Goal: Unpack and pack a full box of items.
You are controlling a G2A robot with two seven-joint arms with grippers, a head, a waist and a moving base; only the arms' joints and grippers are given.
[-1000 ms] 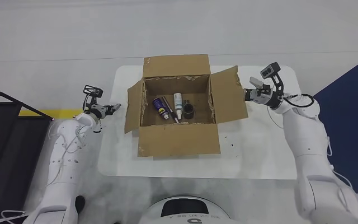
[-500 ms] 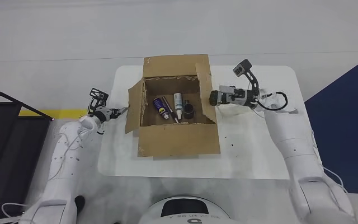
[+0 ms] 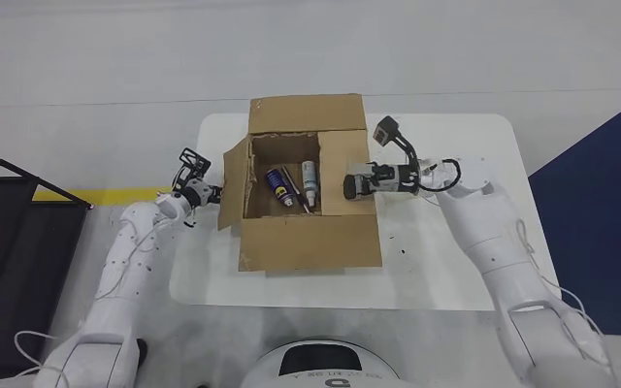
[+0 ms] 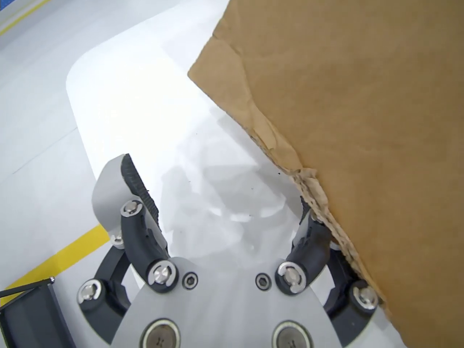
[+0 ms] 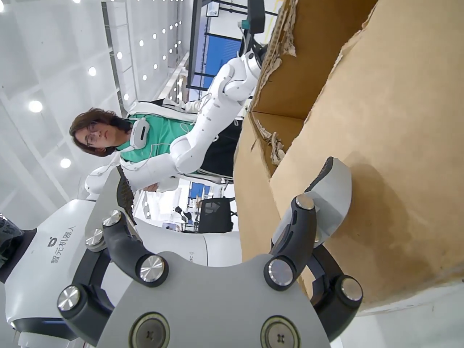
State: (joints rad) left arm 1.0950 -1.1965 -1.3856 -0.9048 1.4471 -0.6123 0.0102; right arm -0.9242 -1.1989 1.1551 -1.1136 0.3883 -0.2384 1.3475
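Corrugated cardboard box (image 3: 306, 242), ragged edges; left fingers (image 4: 107, 193) spread, one at left flap (image 4: 344, 110); right fingers (image 5: 335, 190) spread, one against right flap (image 5: 398, 146)

- The top view looks down from above the arms over the table (image 3: 456, 281) and the box (image 3: 306, 242).
- The left wrist view sits behind the left gripper (image 4: 214, 182), close beside the box, facing the tabletop.
- The right wrist view, behind the right gripper (image 5: 224, 168), hugs the box, tilted toward the ceiling (image 5: 54, 37).
- All three share the box.
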